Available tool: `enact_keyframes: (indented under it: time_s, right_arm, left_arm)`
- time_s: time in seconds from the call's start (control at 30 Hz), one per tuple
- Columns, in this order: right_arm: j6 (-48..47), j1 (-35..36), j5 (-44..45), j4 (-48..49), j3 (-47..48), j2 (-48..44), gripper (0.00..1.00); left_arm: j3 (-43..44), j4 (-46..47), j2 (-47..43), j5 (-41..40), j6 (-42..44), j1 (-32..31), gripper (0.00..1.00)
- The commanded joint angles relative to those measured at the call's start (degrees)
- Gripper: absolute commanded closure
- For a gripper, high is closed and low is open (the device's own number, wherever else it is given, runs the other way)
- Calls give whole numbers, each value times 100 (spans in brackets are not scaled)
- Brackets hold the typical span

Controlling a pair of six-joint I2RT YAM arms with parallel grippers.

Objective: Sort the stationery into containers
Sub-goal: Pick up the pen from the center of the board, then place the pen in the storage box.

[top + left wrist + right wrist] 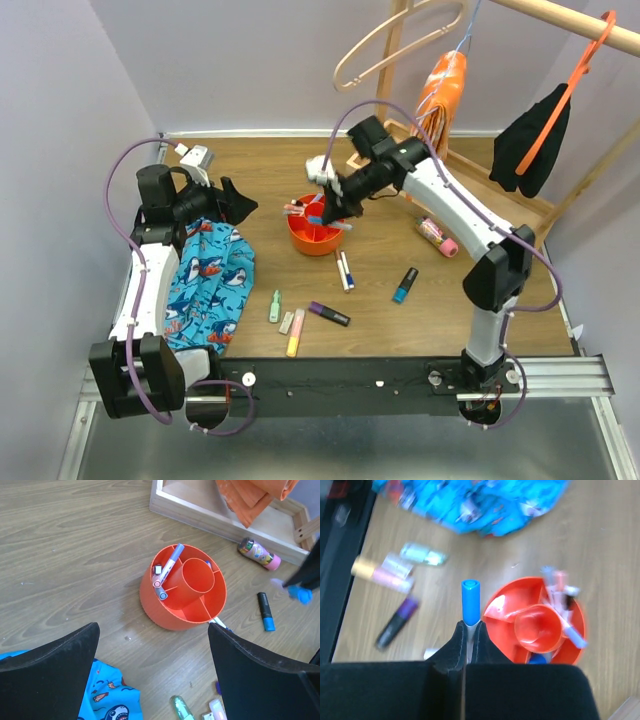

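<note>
The red-orange bowl (305, 240) stands mid-table with several pens (167, 570) leaning in one outer compartment. My right gripper (330, 207) hovers well above the bowl, shut on a white marker with a blue cap (470, 602). In the right wrist view the cap points past the rim of the bowl (500, 611). My left gripper (238, 205) is open and empty, left of the bowl (150, 602) and above the cloth's edge. Loose on the table lie two white-blue pens (343, 270), a blue-black highlighter (405, 285), a purple marker (329, 314), a green one (274, 306) and a pink-yellow one (295, 332).
A blue shark-print cloth (208, 285) lies at the left under the left arm. A wooden rack base (470, 170) stands back right, with hangers, an orange cloth (443, 95) and a black garment (530, 140). A pink patterned tube (436, 236) lies beside it.
</note>
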Motion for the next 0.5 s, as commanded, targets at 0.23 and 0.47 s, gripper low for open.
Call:
enact_keyframes:
  time_s: [0.23,0.47]
  right_arm:
    - [5101,-831,-667,6573,-2058,-402,99]
    - [5822,-832,-412,8280,-2552,-218,99]
  left_arm:
    - [322,-389,364,184,76,25,1]
    - [445,-679,522,87,392,34,1]
